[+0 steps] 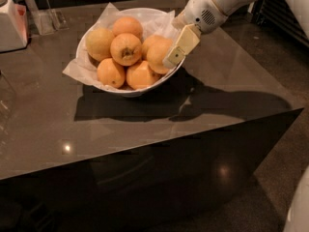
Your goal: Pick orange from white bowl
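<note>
1. Orange point(157, 56): large, smooth, golden-orange and slightly oblong. It lies at the right side of the bowl, with the end effector point(173, 61) against its right face.
2. White bowl point(126, 92): wide, shallow and glossy, lined with crinkled white paper, standing upright on the dark counter point(48, 129).

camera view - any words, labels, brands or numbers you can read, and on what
No text can be read anywhere.
On the white container, far left: a reddish patch, too blurred to read.
On the white bowl and its paper: no print.
On the pincer, at the bowl's right rim: no lettering shows.
</note>
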`<state>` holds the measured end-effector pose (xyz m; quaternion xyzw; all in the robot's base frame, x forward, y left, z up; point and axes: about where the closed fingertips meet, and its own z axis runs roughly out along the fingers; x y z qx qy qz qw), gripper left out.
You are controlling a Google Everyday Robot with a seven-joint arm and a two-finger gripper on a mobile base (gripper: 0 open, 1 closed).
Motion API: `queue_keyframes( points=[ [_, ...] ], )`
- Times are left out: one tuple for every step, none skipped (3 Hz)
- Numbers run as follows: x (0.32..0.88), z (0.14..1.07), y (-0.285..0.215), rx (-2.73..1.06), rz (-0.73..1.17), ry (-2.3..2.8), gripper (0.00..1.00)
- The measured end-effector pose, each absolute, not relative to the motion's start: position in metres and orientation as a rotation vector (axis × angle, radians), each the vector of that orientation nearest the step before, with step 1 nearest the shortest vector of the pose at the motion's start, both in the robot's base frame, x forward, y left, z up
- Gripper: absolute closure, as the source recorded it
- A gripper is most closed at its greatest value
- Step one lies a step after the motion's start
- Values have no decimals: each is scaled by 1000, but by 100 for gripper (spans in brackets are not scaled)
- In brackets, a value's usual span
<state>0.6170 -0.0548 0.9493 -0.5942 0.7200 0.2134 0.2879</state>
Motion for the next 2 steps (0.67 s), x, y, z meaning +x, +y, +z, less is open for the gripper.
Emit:
queue_keyframes(
  points=[
    [620, 939, -36, -1643, 620, 1911, 3],
    [622, 935, -22, -1678, 625, 1899, 4]
  ],
)
